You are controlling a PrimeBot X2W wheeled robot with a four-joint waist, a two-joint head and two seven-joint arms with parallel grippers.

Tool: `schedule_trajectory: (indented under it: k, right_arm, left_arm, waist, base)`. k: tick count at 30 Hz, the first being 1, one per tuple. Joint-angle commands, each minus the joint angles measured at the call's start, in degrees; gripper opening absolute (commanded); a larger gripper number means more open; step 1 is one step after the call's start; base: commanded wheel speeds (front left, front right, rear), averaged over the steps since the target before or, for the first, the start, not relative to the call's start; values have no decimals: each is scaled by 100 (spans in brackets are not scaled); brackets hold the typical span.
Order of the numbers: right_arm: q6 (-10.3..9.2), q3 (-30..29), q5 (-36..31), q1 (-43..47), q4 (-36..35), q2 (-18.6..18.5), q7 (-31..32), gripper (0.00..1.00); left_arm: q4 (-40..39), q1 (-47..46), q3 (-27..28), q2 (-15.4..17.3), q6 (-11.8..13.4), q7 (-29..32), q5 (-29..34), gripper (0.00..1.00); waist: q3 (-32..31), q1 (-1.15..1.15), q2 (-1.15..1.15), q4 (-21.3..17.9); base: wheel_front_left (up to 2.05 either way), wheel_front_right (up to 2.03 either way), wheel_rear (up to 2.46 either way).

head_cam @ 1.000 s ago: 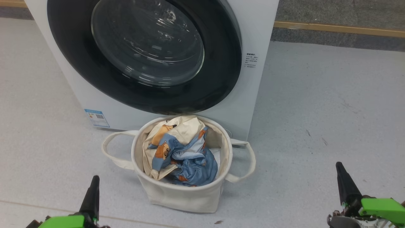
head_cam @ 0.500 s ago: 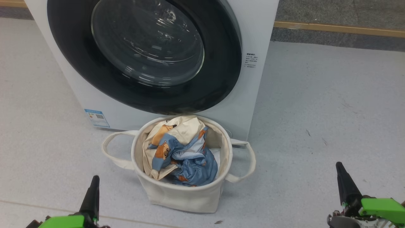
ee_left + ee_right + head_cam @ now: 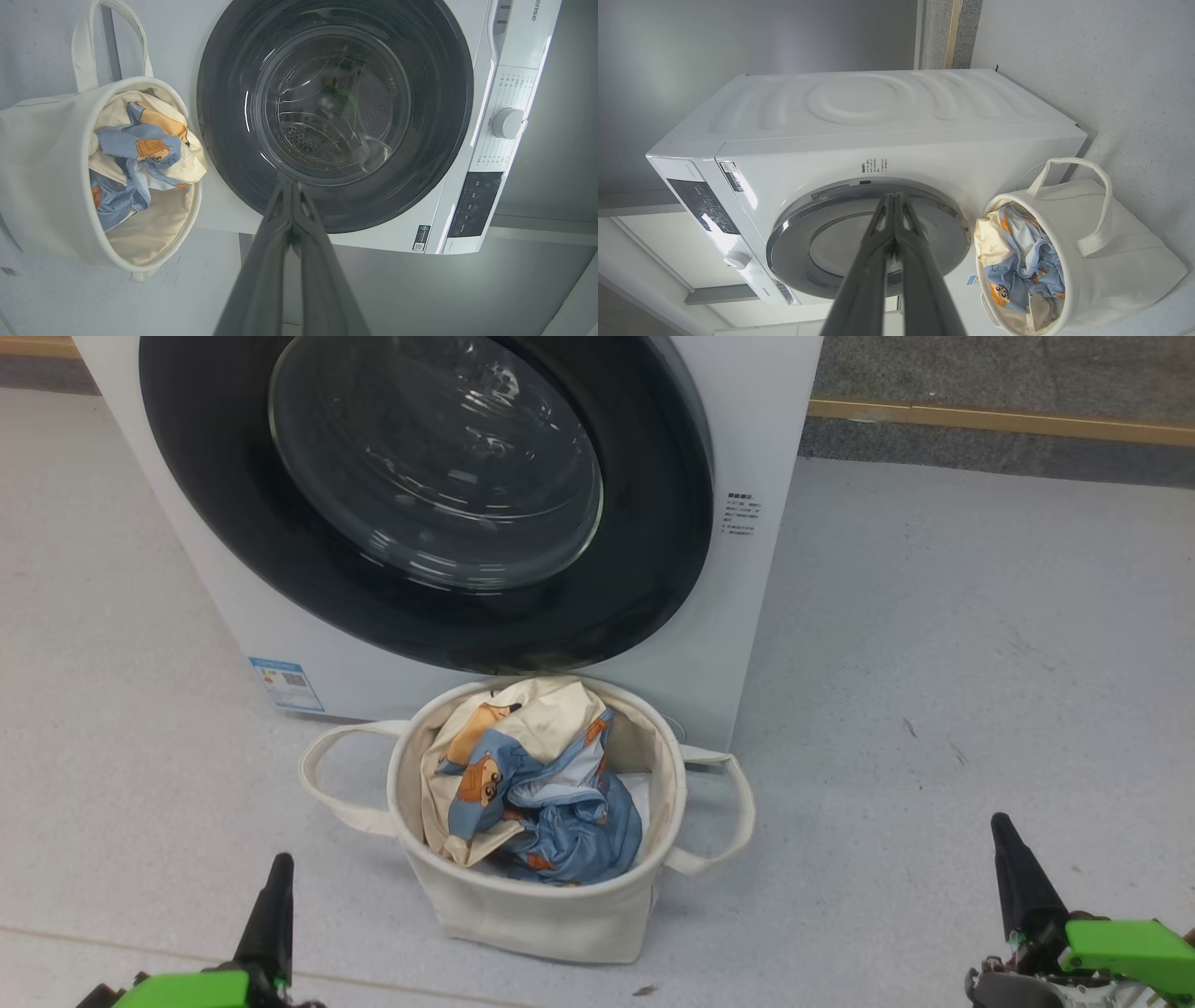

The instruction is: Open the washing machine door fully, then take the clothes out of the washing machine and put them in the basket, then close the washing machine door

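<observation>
Left gripper [image 3: 275, 887], right gripper [image 3: 1006, 845]: pressed together, empty. Clothes [image 3: 532, 784] in basket [image 3: 523, 915], 2 o'clock of left: probably soft, light; pinch a raised fold.

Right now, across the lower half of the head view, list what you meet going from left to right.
Left gripper, jaws shut → the basket with the clothes in it → right gripper, jaws shut.
</observation>
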Motion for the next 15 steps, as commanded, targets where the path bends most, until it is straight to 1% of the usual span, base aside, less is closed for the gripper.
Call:
schedule_trajectory:
  k: [1, 15]
  right_arm:
    - [1, 105, 18, -289, -212, -51, 46, 0]
    - [1, 104, 18, -289, -212, -50, 46, 0]
  left_arm:
    - [-210, -252, 193, 42, -41, 45, -17, 0]
    - [-210, -252, 193, 42, -41, 45, -17, 0]
  waist:
    - [0, 0, 0, 0]
    - [0, 0, 0, 0]
  base:
    - [0, 0, 0]
    - [0, 0, 0]
